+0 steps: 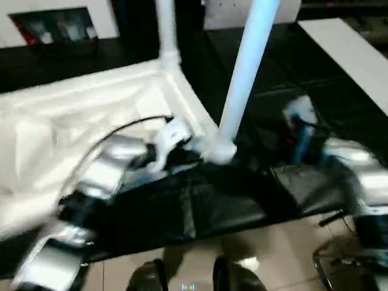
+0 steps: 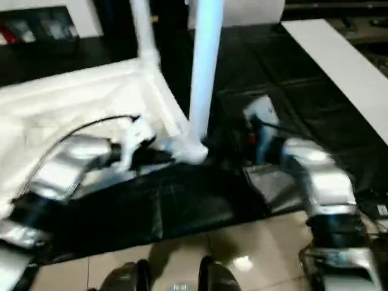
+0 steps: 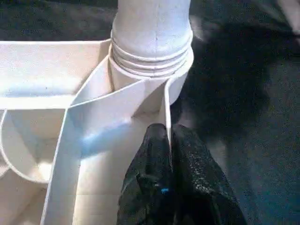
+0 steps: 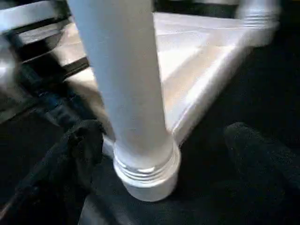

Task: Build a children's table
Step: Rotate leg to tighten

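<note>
Left wrist view puts us right at the near right corner of the children's tabletop (image 1: 79,115), lying upside down, ribbed underside up, on the black-covered counter (image 1: 182,212). The left gripper (image 3: 168,140) has its two black fingers (image 3: 150,159) clenched on the thin side rim (image 3: 166,112) just below the corner socket (image 3: 180,82), pinning the top in place. And look at that near leg (image 1: 245,66): standing upright in the socket, its ringed base seated down against the collar.

Over on the right, the right gripper (image 4: 164,154) sits with its fingers released, spread wide on either side of the leg's base, nothing held, one dark fingertip (image 4: 262,154) well clear of the white tube.

Further back, a second leg (image 1: 165,30) stands at the far right corner. So two legs are up, by the look of it. The left end of the top runs out of frame, so I can't tell whether those sockets are filled. My read: roughly halfway, then flip it upright.
</note>
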Robot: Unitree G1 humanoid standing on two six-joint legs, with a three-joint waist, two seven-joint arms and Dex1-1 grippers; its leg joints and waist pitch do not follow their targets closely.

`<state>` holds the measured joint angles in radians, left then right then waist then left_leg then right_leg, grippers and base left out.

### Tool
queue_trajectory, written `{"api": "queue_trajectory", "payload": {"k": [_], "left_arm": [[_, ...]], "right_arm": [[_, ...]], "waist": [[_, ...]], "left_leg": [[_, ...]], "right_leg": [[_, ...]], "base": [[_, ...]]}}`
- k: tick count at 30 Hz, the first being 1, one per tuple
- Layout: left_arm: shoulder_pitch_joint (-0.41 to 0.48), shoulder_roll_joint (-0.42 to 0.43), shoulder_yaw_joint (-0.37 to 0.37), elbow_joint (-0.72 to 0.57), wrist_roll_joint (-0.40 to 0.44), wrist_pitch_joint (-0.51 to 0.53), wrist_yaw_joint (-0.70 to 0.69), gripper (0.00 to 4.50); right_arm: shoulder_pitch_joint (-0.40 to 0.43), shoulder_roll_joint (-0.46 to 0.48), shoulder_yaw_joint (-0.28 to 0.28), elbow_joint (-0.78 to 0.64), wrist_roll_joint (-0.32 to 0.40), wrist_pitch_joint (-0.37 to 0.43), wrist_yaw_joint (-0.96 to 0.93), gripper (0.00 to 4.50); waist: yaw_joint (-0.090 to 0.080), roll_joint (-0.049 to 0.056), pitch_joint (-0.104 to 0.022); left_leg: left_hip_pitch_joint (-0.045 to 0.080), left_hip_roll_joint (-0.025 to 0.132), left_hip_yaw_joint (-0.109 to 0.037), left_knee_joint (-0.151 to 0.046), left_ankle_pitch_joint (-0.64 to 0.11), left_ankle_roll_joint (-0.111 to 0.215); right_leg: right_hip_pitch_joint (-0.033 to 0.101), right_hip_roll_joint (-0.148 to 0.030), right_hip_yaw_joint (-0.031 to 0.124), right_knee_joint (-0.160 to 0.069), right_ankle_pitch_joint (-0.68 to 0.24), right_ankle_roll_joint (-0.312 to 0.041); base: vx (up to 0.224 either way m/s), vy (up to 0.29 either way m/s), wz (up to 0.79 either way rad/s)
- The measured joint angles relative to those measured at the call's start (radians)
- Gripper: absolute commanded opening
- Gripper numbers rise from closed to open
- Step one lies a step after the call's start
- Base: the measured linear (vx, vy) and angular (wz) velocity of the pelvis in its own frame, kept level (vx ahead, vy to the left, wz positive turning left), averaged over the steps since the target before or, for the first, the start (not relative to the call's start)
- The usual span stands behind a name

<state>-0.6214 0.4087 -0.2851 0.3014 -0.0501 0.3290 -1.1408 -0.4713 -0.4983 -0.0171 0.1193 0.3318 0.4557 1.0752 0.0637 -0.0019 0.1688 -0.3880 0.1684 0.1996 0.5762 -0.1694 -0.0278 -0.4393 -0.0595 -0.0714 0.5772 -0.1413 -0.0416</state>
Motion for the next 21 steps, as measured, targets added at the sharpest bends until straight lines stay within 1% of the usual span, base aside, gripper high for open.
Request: {"api": "queue_trajectory", "payload": {"k": [2,4,5,6,7,9,11,13,15,16,17,20,21], "left_arm": [[0.002,0.033,-0.021,-0.003,-0.001,-0.037,-0.067,0.0],[0.006,0.053,-0.044,-0.01,-0.013,-0.066,-0.124,0.0],[0.008,0.058,-0.05,-0.012,-0.015,-0.075,-0.144,0.0],[0.008,0.066,-0.058,-0.013,-0.017,-0.086,-0.167,0.0],[0.008,0.076,-0.067,-0.014,-0.021,-0.098,-0.189,0.0],[0.008,0.088,-0.075,-0.015,-0.022,-0.116,-0.222,0.0],[0.005,0.097,-0.087,-0.014,-0.02,-0.143,-0.252,0.0],[0.0,0.097,-0.097,-0.013,-0.016,-0.158,-0.271,0.0],[-0.003,0.094,-0.108,-0.013,-0.016,-0.165,-0.279,0.0],[-0.005,0.093,-0.112,-0.013,-0.016,-0.17,-0.283,0.0],[-0.008,0.093,-0.115,-0.012,-0.016,-0.175,-0.286,0.0],[-0.012,0.094,-0.124,-0.012,-0.015,-0.186,-0.295,0.0],[-0.013,0.094,-0.125,-0.012,-0.015,-0.186,-0.297,0.0]], "right_arm": [[0.0,-0.035,0.028,-0.004,0.025,-0.003,0.098,4.45],[0.002,-0.064,0.044,-0.01,0.04,-0.011,0.175,4.45],[0.002,-0.075,0.052,-0.01,0.047,-0.018,0.202,4.3],[0.002,-0.084,0.067,-0.01,0.05,-0.033,0.233,4.3],[0.002,-0.089,0.077,-0.01,0.051,-0.044,0.258,4.12],[0.002,-0.106,0.104,-0.01,0.051,-0.058,0.303,4.02],[0.002,-0.118,0.127,-0.01,0.05,-0.068,0.354,3.71],[0.002,-0.117,0.148,-0.009,0.05,-0.073,0.378,3.68],[0.002,-0.115,0.163,-0.006,0.048,-0.077,0.391,3.5],[0.001,-0.115,0.169,-0.002,0.047,-0.079,0.396,3.5],[0.001,-0.114,0.172,0.003,0.045,-0.086,0.397,3.3],[-0.004,-0.104,0.183,0.017,0.04,-0.107,0.397,3.11],[-0.008,-0.099,0.185,0.022,0.037,-0.111,0.397,3.11]], "waist": [[0.009,0.0,0.0],[0.02,0.0,0.0],[0.024,0.0,0.0],[0.028,0.0,0.0],[0.03,0.0,0.0],[0.03,0.0,0.0],[0.03,-0.001,0.0],[0.03,-0.001,0.0],[0.03,-0.001,0.0],[0.03,-0.001,0.0],[0.029,-0.001,0.0],[0.027,-0.001,0.0],[0.026,-0.001,0.0]], "left_leg": [[0.0,0.0,0.0,0.002,0.0,0.0],[0.0,0.0,0.0,0.003,0.0,0.0],[0.0,0.0,0.0,0.003,0.0,0.0],[0.0,0.0,0.0,0.003,0.0,0.0],[0.0,0.0,0.0,0.003,0.0,0.0],[0.0,0.0,0.0,0.003,0.0,0.0],[0.0,0.0,0.0,0.003,0.0,0.0],[0.0,0.0,0.0,0.003,0.0,0.0],[0.0,0.0,0.0,0.003,0.0,0.0],[0.0,0.0,0.0,0.003,0.0,0.0],[0.0,0.0,0.0,0.003,0.0,0.0],[0.0,0.0,0.0,0.003,0.0,0.0],[0.0,0.0,0.0,0.003,0.0,0.0]], "right_leg": [[0.001,-0.001,0.0,0.0,0.0,0.0],[0.002,-0.001,0.0,0.0,0.0,0.0],[0.002,-0.001,0.0,0.0,0.0,0.0],[0.002,-0.001,0.0,0.0,0.0,0.0],[0.002,-0.001,0.0,0.001,0.0,0.0],[0.002,-0.001,0.0,0.001,0.0,0.0],[0.002,-0.001,0.0,0.001,0.0,0.0],[0.002,-0.001,0.0,0.001,0.0,0.0],[0.002,-0.001,0.0,0.001,0.0,0.0],[0.002,-0.001,0.0,0.001,0.0,0.0],[0.002,-0.001,0.0,0.001,0.0,0.0],[0.002,-0.001,0.0,0.001,0.0,0.0],[0.002,-0.001,0.0,0.001,0.0,0.0]], "base": [[0.0,0.0,0.0],[0.0,0.0,0.0],[0.0,0.0,0.0],[0.0,0.0,0.0],[0.0,0.0,0.0],[0.0,0.0,0.0],[0.0,0.0,0.0],[0.0,0.0,0.0],[0.0,0.0,0.0],[0.0,0.0,0.0],[0.0,0.0,0.0],[0.0,0.0,0.0],[0.0,0.0,0.0]]}}
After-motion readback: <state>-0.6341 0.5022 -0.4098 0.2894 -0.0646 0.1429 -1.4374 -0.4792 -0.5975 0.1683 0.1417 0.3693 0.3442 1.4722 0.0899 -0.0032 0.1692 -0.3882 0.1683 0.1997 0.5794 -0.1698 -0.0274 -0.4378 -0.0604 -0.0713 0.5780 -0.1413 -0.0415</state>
